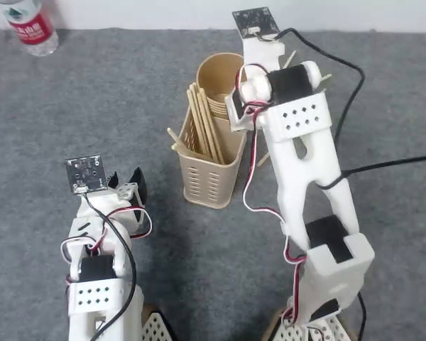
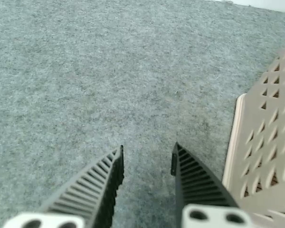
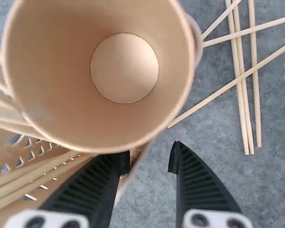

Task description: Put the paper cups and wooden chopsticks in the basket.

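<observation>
In the basket (image 1: 209, 185), paper cups (image 3: 123, 66) and some chopsticks (image 1: 204, 128) are found; loose chopsticks (image 3: 247, 71) are left on the surface (image 2: 85, 71). The left tool (image 2: 147, 148) and right tool (image 3: 150, 151) are seen open, nothing gripped.

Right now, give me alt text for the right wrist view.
A paper cup, seen down its open mouth, stands in the basket beside stored chopsticks. The right gripper is open near its rim; loose chopsticks lie crossed on the carpet.

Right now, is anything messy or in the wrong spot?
Yes. Several thin wooden chopsticks lie loose and crossed on the grey carpet, outside the tan slotted plastic basket that holds the others.
</observation>
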### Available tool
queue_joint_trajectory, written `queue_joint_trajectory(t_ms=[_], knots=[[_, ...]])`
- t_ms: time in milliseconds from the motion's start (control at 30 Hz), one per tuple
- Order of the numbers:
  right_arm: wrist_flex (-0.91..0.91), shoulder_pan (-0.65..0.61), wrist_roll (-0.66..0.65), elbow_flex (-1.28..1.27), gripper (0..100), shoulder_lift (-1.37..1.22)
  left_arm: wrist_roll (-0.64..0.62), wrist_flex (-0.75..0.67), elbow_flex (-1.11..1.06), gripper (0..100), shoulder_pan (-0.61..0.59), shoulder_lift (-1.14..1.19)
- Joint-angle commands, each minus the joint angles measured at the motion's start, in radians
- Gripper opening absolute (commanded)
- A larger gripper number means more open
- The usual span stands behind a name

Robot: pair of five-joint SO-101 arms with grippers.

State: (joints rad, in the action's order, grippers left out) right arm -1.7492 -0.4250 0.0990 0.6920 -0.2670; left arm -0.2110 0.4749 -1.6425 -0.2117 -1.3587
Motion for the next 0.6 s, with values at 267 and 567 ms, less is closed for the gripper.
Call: queue_joint_trajectory(t_ms=[267, 567], knots=[[-0.018, -0.030, 0.000, 0.048, 0.4, -0.074, 0.009, -0.006, 0.016, 17, 0.005, -0.011], [0.041, -0.225, -0.153, 0.049, 0.7, 0.031, 0.009, -0.006, 0.016, 17, 0.005, -0.011]])
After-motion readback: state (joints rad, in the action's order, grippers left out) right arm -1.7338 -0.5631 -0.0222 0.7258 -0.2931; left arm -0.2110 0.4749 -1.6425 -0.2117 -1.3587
